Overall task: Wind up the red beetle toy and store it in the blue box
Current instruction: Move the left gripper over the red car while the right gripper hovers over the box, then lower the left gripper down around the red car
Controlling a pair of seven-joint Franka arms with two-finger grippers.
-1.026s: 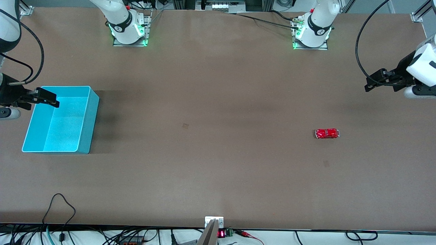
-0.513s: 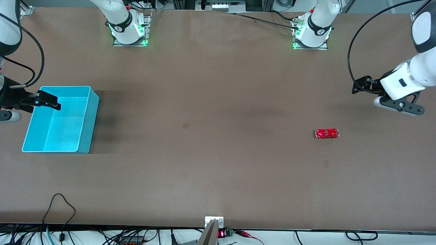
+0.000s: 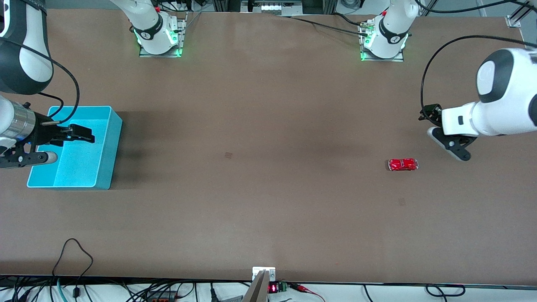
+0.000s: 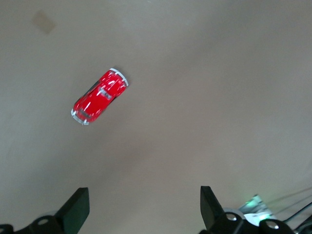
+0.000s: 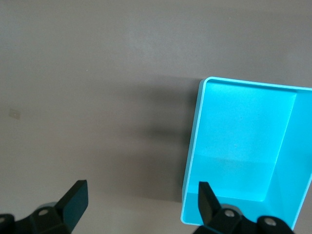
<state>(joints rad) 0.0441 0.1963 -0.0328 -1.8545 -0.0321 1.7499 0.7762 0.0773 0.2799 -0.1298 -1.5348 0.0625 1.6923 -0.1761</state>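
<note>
Two end effectors, both spread and empty: the left end effector (image 4: pixel 141 212) hovers near the red beetle toy (image 3: pixel 403 164), and the right end effector (image 3: pixel 86 137) hangs over the blue box (image 3: pixel 107 144). The toy stands on the worktop (image 3: pixel 268 188), well apart from the box. Judged light, rigid and glossy-slick, it is best pinched across its flanks. The left wrist view shows its silvery bumpers (image 4: pixel 118 74).

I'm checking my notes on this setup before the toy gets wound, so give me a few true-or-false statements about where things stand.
1. The red beetle toy lies on the bare table. True.
2. The blue box holds the toy. False: it is empty.
3. The left hand grips the toy. False: it is open, above the table near the toy.
4. The right hand is over the box. True.
5. The right hand is open. True.
</note>
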